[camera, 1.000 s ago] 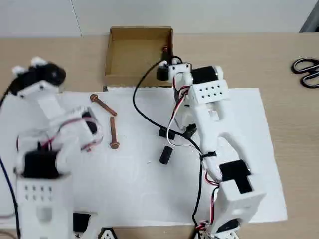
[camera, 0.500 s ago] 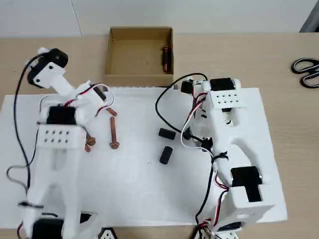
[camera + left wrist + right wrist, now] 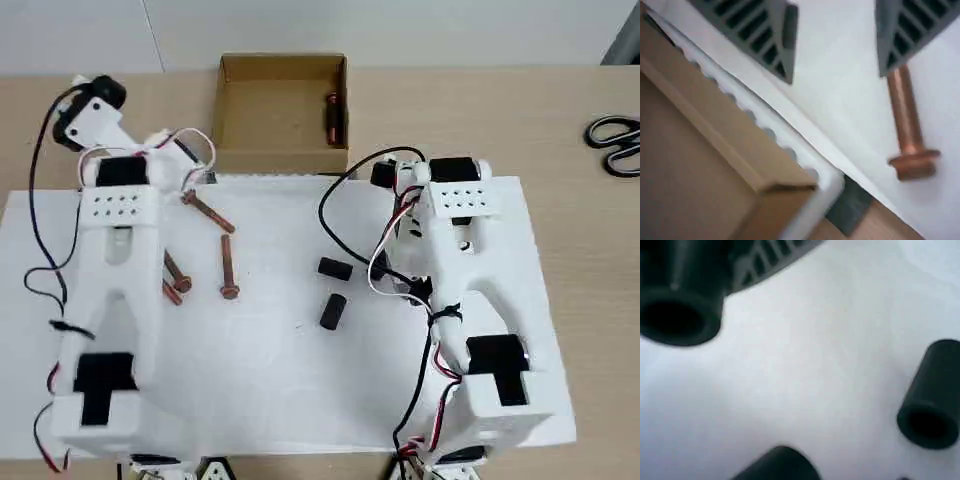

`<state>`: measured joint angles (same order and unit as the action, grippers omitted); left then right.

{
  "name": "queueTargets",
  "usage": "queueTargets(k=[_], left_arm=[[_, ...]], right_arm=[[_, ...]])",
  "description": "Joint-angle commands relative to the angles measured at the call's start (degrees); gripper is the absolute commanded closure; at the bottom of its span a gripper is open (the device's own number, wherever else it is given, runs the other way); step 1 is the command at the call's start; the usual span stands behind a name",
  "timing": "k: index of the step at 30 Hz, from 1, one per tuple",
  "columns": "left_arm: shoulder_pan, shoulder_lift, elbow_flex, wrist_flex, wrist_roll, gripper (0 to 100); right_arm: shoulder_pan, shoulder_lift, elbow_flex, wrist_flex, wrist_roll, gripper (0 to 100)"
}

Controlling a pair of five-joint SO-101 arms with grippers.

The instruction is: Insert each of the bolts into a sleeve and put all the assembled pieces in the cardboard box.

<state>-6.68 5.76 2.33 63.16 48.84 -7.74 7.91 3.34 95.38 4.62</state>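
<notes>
As scissors (image 3: 614, 145) lie at the worktop's (image 3: 560, 110) edge, the left gripper (image 3: 836, 70) hangs with fingers (image 3: 755, 30) apart over a bolt (image 3: 906, 117) beside the cardboard box (image 3: 270, 160), two sleeves (image 3: 335, 268) well clear.

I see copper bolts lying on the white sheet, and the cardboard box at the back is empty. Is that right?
Not quite. The cardboard box is not empty: the high view shows one copper piece lying inside it, along one wall. The rest holds, since the copper bolts do lie on the white sheet.
</notes>
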Motion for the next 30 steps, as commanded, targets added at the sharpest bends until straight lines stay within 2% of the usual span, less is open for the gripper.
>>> queueTargets(k=[1,6,17,24,30], left_arm=[[-0.2,3.3,-4.9,2.5,0.2,89],[0.1,7.6,-7.3,4.7,0.4,89],[4.7,8.1,-7.4,4.7,0.4,88],[3.3,12.7,-7.4,4.7,0.3,88],[3.1,14.4,-7.4,3.5,0.3,88]], right_arm=[[0.8,-3.3,-0.3,0.4,-0.6,99.1],[0.8,-3.0,-0.3,0.4,-0.6,99.1],[1.1,-2.9,0.9,-0.4,-0.6,99.1],[5.1,-2.9,1.3,-0.9,-0.4,99.1],[5.2,-3.0,1.3,-0.7,-0.4,99.1]])
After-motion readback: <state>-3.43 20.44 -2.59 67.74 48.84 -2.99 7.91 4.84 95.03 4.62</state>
